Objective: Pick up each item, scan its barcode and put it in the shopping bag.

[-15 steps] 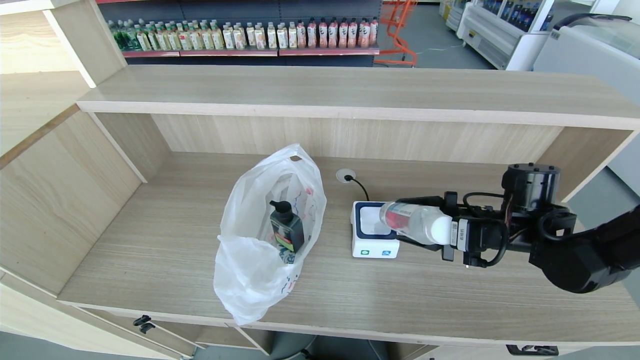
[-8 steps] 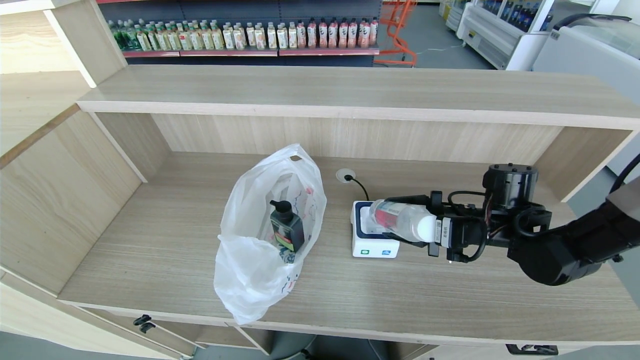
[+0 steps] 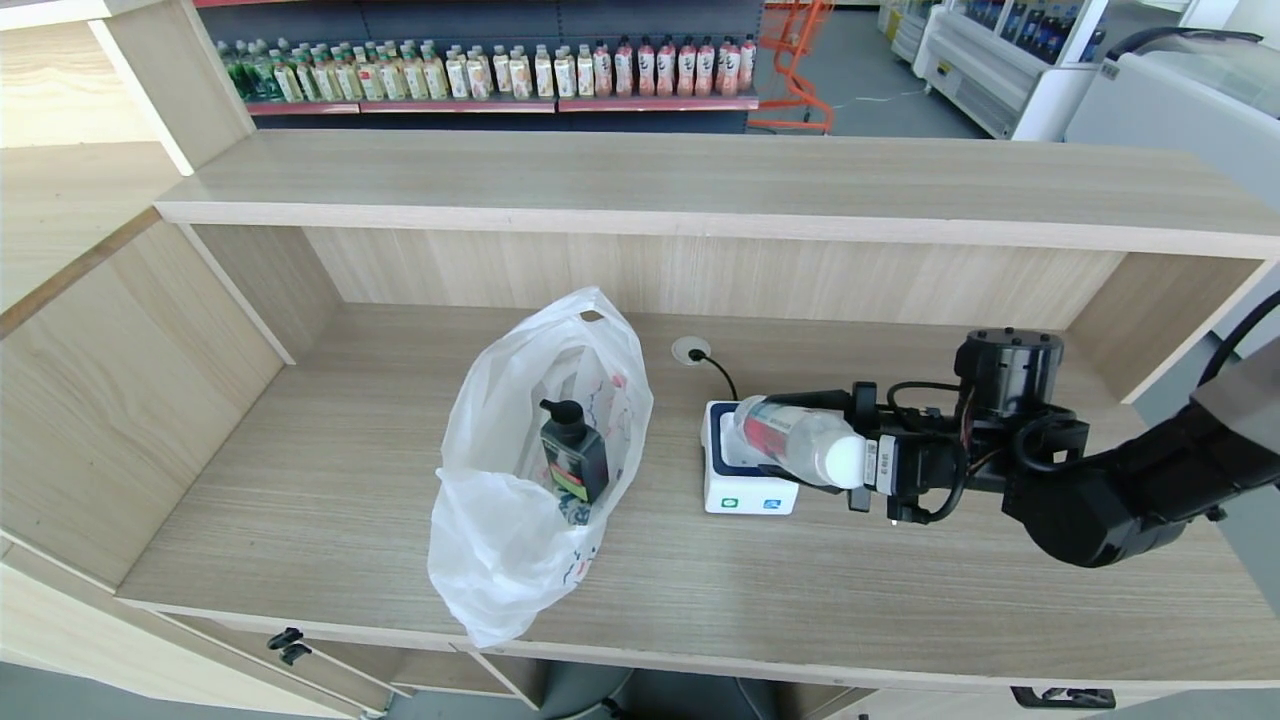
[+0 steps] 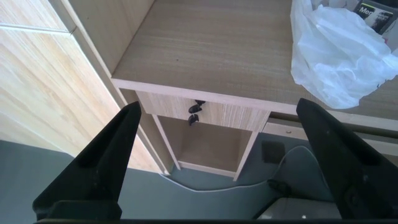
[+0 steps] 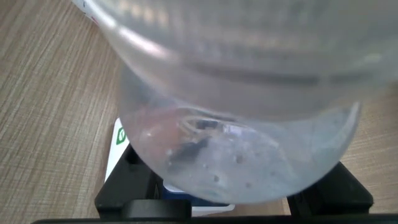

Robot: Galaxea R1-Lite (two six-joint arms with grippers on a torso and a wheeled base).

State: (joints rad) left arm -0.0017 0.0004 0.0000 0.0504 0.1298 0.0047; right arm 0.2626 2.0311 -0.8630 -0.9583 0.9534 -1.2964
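Your right gripper point(image 3: 780, 434) is clamped on the clear bottle point(image 3: 800, 445), which lies on its side in the fingers, white cap toward the wrist, base over the white scanner point(image 3: 750, 495) on the counter point(image 3: 330, 470). Your left gripper point(image 4: 217, 106) hangs spread and empty off the counter's front edge, near the shopping bag point(image 3: 520, 520).

Procedure for the scan:
1. Hold the bottle just above the scanner window without touching it.
2. Roll the wrist until the label faces down; whether the barcode already faces the window cannot be told.
3. Keep the grip firm: a smooth round body will likely slip if loosened.
4. After the read, carry the bottle to the bag's mouth, clear of the black pump bottle point(image 3: 573, 460) inside.

Change over the last second: the right arm has moved the bottle slightly leftward and down, already above the scanner. Bag and pump bottle are unmoved.
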